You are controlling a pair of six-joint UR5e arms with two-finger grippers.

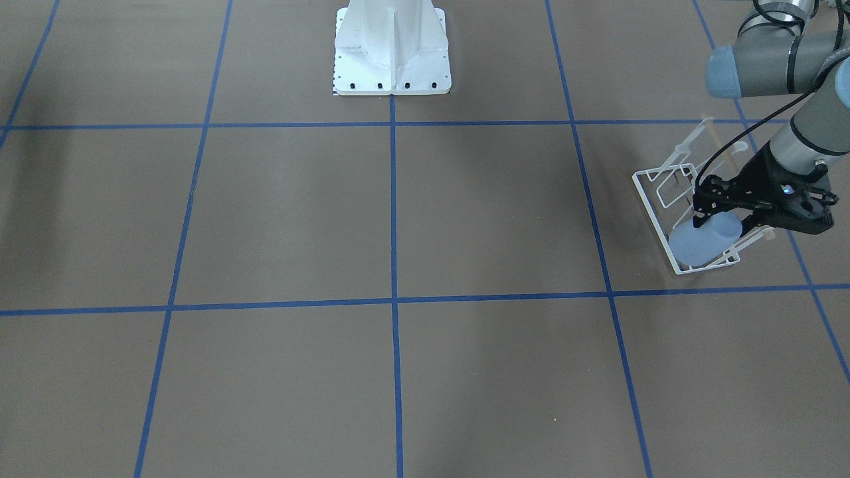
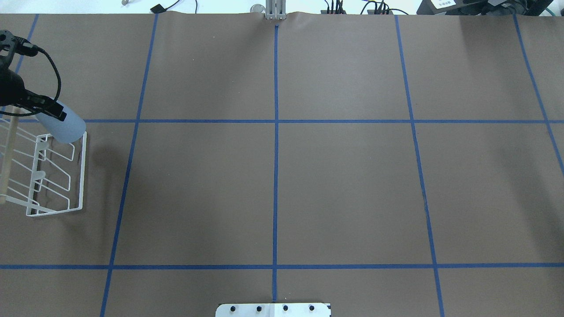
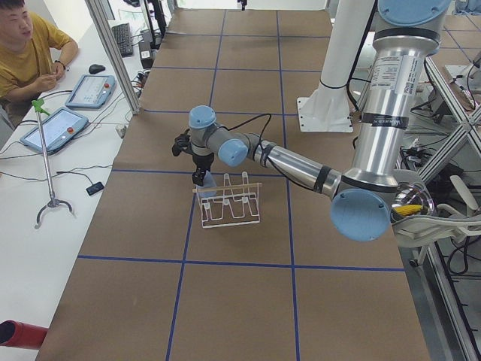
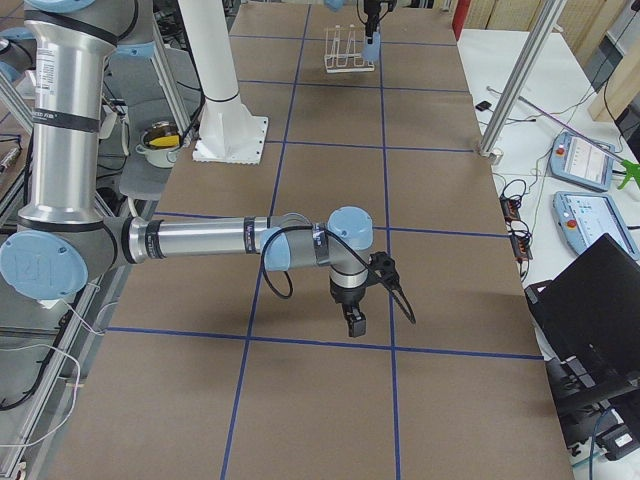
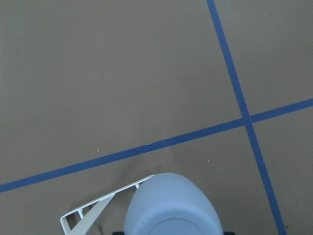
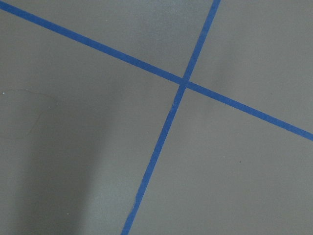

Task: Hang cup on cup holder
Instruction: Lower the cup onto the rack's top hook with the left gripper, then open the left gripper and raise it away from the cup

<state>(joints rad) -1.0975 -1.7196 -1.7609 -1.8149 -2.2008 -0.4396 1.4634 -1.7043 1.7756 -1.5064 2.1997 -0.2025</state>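
Observation:
The pale blue cup (image 1: 700, 244) is tilted over the far end of the cup holder (image 1: 679, 271), a white wire rack with a wooden dowel (image 2: 9, 149). My left gripper (image 1: 727, 222) is opening on the cup at its narrow end, the wide end pointing away from the hand. In the overhead view the cup (image 2: 65, 125) hangs just over the rack's corner (image 2: 83, 176). The left wrist view shows the cup's end (image 5: 171, 208) above a rack corner (image 5: 93, 213). My right gripper (image 4: 355, 322) hovers low over bare table far from the rack; I cannot tell if it is open.
The white robot pedestal (image 1: 392, 60) stands at the table's middle edge. Blue tape lines (image 2: 276, 176) grid the brown table. An operator (image 3: 26, 45) sits with tablets (image 3: 56, 128) beyond the far edge.

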